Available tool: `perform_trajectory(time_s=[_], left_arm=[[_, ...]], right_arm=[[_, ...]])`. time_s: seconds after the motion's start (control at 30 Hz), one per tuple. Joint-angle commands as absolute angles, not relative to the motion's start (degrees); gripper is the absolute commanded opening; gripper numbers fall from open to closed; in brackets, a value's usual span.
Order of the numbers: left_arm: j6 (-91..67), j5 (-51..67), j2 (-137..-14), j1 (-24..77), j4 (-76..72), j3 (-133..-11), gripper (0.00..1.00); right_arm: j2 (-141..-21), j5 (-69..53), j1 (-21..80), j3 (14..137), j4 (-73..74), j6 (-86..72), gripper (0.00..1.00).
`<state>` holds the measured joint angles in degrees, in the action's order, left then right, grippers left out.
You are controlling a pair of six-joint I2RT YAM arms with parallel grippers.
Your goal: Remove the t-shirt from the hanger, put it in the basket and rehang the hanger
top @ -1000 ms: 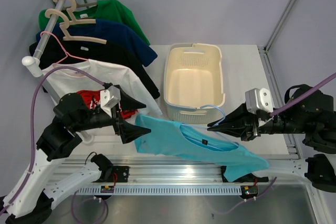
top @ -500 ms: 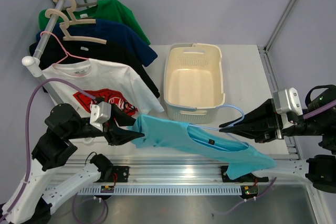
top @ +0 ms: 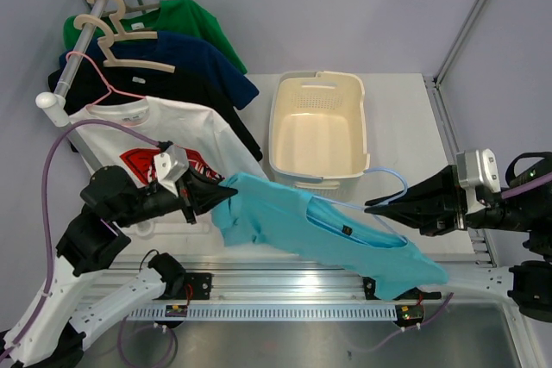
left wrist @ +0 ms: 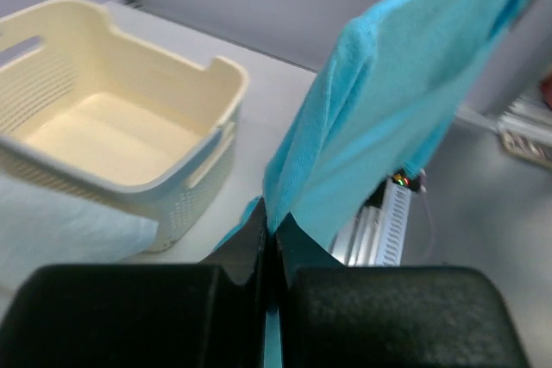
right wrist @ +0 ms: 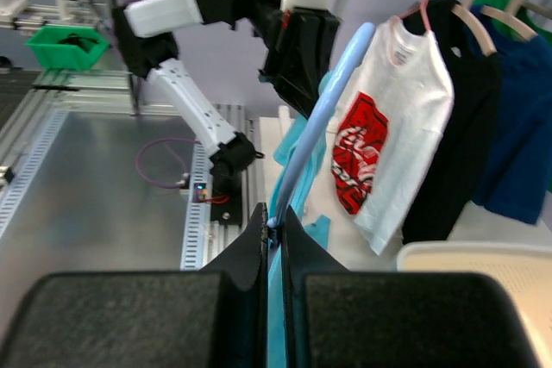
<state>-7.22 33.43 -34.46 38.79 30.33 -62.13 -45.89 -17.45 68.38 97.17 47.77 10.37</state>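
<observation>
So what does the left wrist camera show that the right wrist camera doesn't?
Only left wrist: the left jaws shut on the turquoise t-shirt, and the cream basket's open inside. Only right wrist: the right jaws gripping the pale blue hanger, the left arm, and the hanging white printed shirt. Both: the turquoise t-shirt and some of the basket.

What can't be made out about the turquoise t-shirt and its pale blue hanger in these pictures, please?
- Top view: the turquoise cloth t-shirt hides most of the pale blue plastic hanger.
- Left wrist view: which part of the shirt the left tool pinches; its black fingers cover it.
- Right wrist view: the right tool hides the hanger below its grip.
- Left wrist view: the left edge cuts off the cream perforated plastic basket.
</observation>
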Motion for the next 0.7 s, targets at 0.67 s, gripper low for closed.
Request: perform_trajectory(time_s=[0.67], left_arm=[[-24.35, -27.34, -41.30, 38.76, 38.06, -66.01, 0.00]], right_arm=[[-31.38, -3.87, 68.73, 89.82, 36.30, 8.96, 0.00]])
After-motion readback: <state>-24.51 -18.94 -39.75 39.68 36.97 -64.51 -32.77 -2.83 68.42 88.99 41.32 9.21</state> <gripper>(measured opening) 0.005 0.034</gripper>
